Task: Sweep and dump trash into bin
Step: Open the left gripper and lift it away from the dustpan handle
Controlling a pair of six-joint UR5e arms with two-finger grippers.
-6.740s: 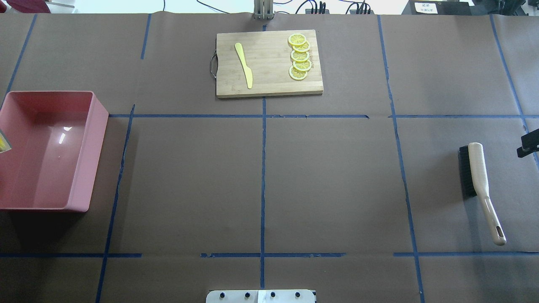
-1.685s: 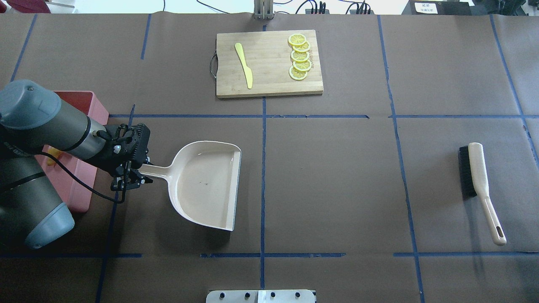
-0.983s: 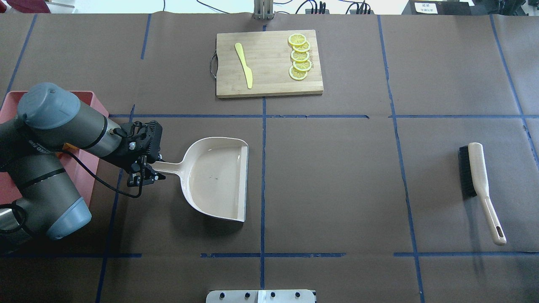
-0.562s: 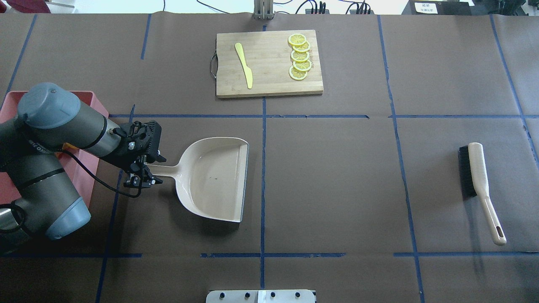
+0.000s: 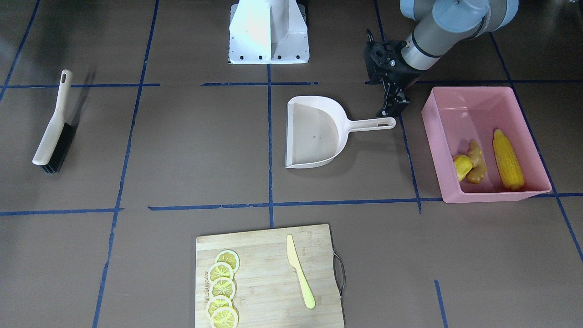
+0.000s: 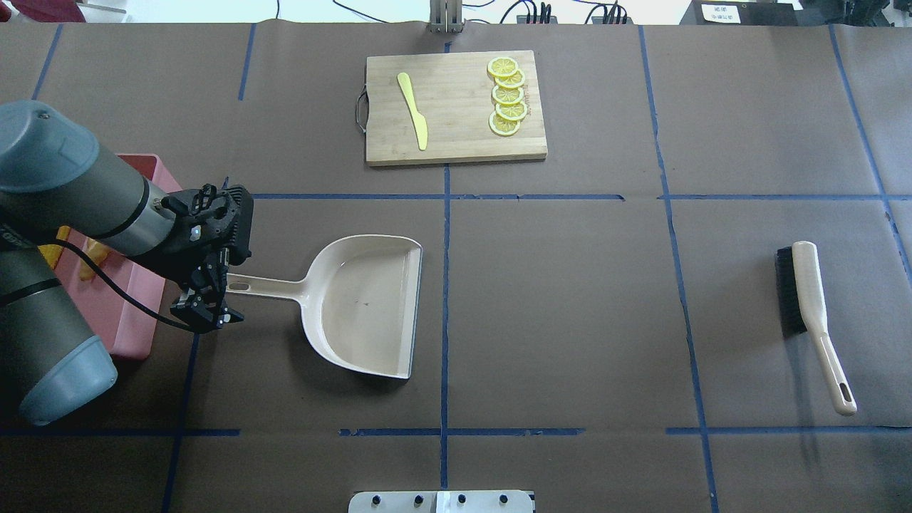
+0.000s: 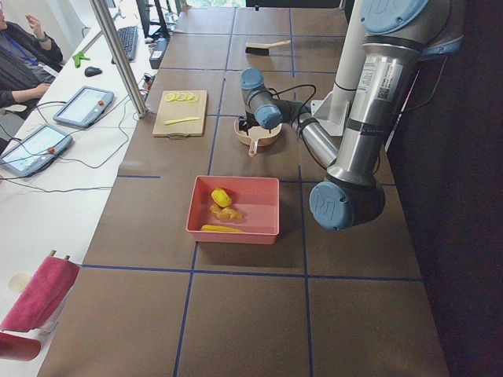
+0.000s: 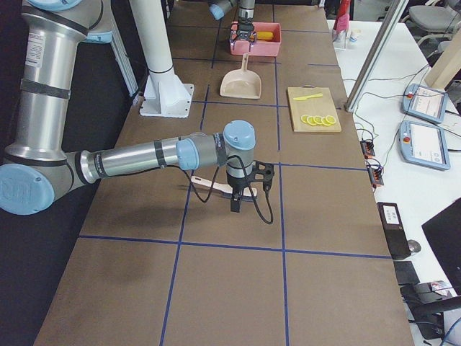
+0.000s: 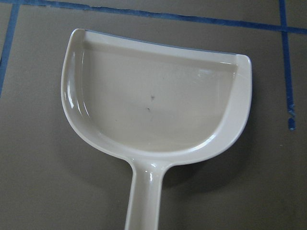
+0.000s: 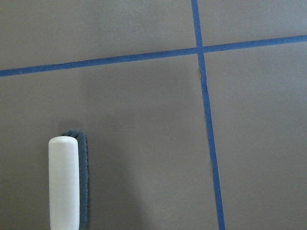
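Three trash pieces: corn cob (image 5: 508, 159), potato (image 5: 461, 166) and ginger root (image 5: 476, 163) lie inside the bin (image 5: 432, 132), at its 6 o'clock end in the front-facing view; potato touches ginger root, corn cob at their 3 o'clock.
Bin: pink tub on the table (image 5: 182, 150), 3 o'clock of the dustpan (image 5: 314, 136).
Dustpan: flat on the table, handle pointing to 3 o'clock.
Left gripper (image 5: 392, 108): fingers apart, gripping nothing, just at 12 o'clock of the handle's tip.
Brush (image 5: 51, 132): 9 o'clock of the dustpan, well apart.
Right gripper (image 8: 234, 200): shown only from the right side, pointing down by the brush; fingers apart.
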